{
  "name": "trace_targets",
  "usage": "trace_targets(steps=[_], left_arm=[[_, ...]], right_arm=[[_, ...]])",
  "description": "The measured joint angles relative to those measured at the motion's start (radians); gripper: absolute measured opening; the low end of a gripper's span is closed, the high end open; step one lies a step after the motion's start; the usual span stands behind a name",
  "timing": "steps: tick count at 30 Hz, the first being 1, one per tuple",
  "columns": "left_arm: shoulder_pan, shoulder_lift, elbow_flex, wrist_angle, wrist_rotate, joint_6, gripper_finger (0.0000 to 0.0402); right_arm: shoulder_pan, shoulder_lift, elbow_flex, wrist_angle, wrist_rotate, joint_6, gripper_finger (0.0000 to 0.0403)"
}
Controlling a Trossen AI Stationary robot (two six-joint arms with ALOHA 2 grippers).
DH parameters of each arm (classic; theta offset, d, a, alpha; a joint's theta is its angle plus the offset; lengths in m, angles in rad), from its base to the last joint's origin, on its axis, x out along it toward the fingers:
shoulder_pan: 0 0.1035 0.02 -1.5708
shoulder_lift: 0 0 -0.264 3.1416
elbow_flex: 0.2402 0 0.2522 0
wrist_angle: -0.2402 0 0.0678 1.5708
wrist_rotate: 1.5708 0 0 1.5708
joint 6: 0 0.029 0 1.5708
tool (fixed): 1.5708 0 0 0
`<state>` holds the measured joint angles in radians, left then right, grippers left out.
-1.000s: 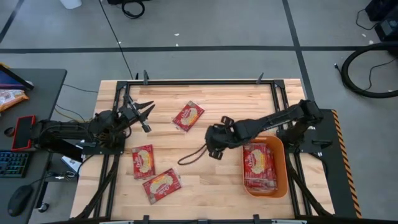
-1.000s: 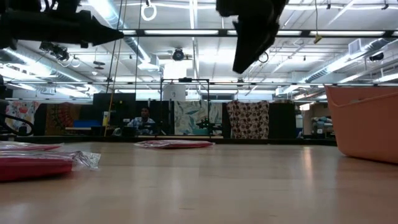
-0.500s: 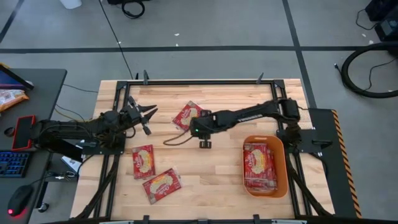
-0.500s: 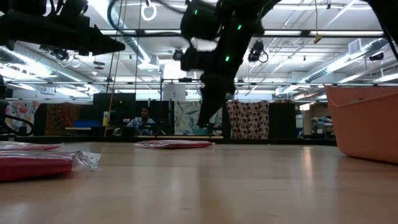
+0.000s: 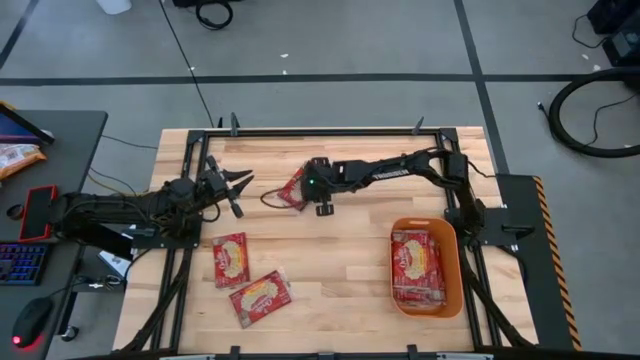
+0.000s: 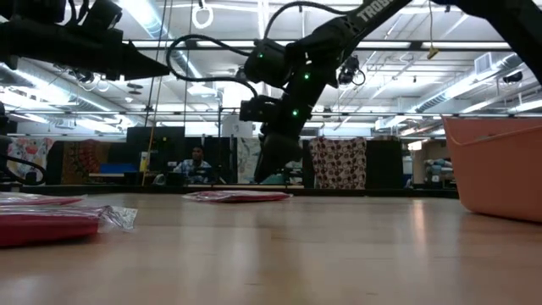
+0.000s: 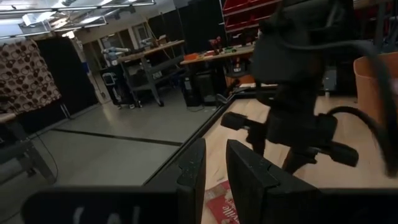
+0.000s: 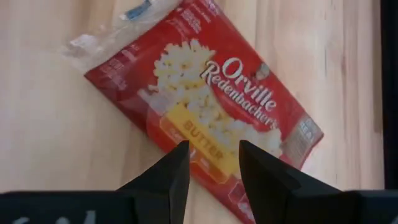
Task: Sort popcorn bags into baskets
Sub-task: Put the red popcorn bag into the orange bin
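Note:
One red popcorn bag [image 5: 291, 190] [image 8: 211, 93] lies flat near the table's far middle. My right gripper [image 5: 316, 190] [image 8: 214, 149] hangs just above it, open and pointing down, a finger over each side of its yellow label. In the low view its fingertips [image 6: 264, 174] stop short of the bag [image 6: 237, 196]. Two more bags [image 5: 230, 260] [image 5: 260, 297] lie flat near the left front. The orange basket [image 5: 452, 250] [image 6: 495, 165] on the right holds several bags [image 5: 415, 262]. My left gripper [image 5: 240, 190] [image 7: 214, 168] waits raised at the table's left, open by a narrow gap.
Black metal rails [image 5: 330, 131] frame the table. A dark cable [image 5: 268, 198] loops beside my right gripper. A side desk at the left carries an orange-and-white snack bag [image 5: 18, 155] and a keyboard [image 5: 20, 262]. Bare wood [image 5: 340, 270] lies between the front bags and the basket.
My right gripper has swung from beside the basket toward the table's left and far edge, and now hangs over the bag at the far middle. Its cable trailed along with it. The bags have not moved.

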<state>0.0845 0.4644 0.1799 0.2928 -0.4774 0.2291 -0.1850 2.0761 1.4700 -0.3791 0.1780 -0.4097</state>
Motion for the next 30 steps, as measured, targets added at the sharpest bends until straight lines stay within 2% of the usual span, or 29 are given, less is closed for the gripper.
trace_targets(steps=[6,22,26,30], left_arm=[[0.0,0.0,0.0,0.0,0.0,0.003,0.0068],[0.0,-0.002,0.0,-0.019,-0.001,0.005,0.0068],[0.0,-0.002,0.0,-0.021,-0.001,0.018,0.0068],[0.0,-0.002,0.0,-0.022,0.0,0.018,0.0068]], right_arm=[[-0.044,0.022,0.0,0.033,-0.169,-0.009,0.0143],[-0.061,0.062,-0.013,0.007,-0.222,-0.005,0.0141],[-0.063,0.06,-0.013,-0.006,-0.285,0.079,0.014],[-0.039,0.058,-0.013,-0.033,-0.326,0.241,0.014]])
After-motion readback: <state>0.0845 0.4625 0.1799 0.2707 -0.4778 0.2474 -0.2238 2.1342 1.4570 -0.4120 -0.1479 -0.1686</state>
